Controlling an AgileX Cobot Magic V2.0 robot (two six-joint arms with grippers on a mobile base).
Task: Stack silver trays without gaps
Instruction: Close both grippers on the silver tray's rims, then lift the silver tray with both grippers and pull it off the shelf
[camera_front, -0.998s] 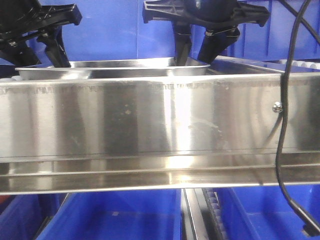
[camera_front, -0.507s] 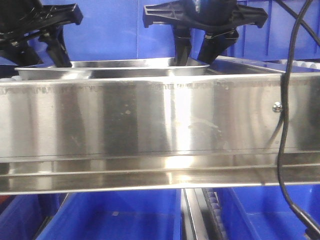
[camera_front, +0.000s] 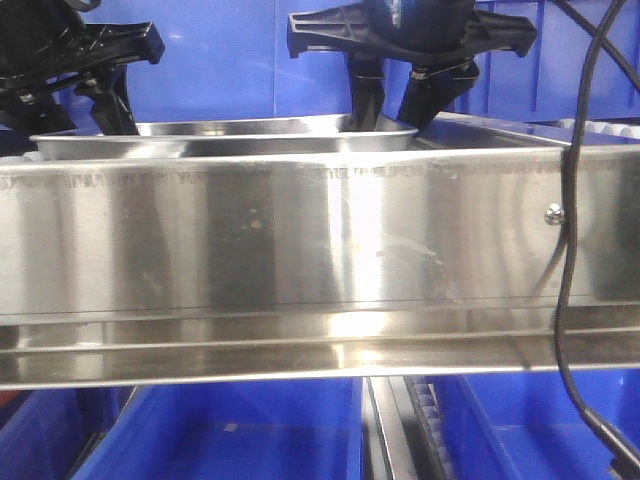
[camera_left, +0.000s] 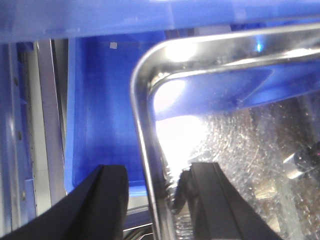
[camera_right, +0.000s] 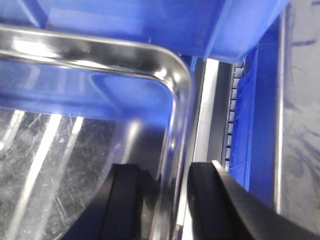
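A silver tray (camera_front: 230, 138) sits behind the long steel panel; only its rim and upper wall show in the front view. My left gripper (camera_front: 85, 112) is at the tray's left end and my right gripper (camera_front: 397, 108) at its right end. In the left wrist view the left gripper (camera_left: 157, 200) is open, its black fingers (camera_left: 107, 200) straddling the tray's rim (camera_left: 142, 115), one outside and one inside. In the right wrist view the right gripper (camera_right: 167, 200) is open and straddles the right rim (camera_right: 177, 115) the same way. Gaps show beside both rims.
A long brushed-steel panel (camera_front: 300, 240) with a screw head (camera_front: 553, 213) blocks the front. A black cable (camera_front: 565, 300) hangs at the right. Blue bins stand below (camera_front: 230, 430) and behind (camera_front: 230, 60), and beside the tray (camera_left: 95, 115) (camera_right: 255, 125).
My left gripper has shifted slightly down. The right gripper and the tray have barely moved.
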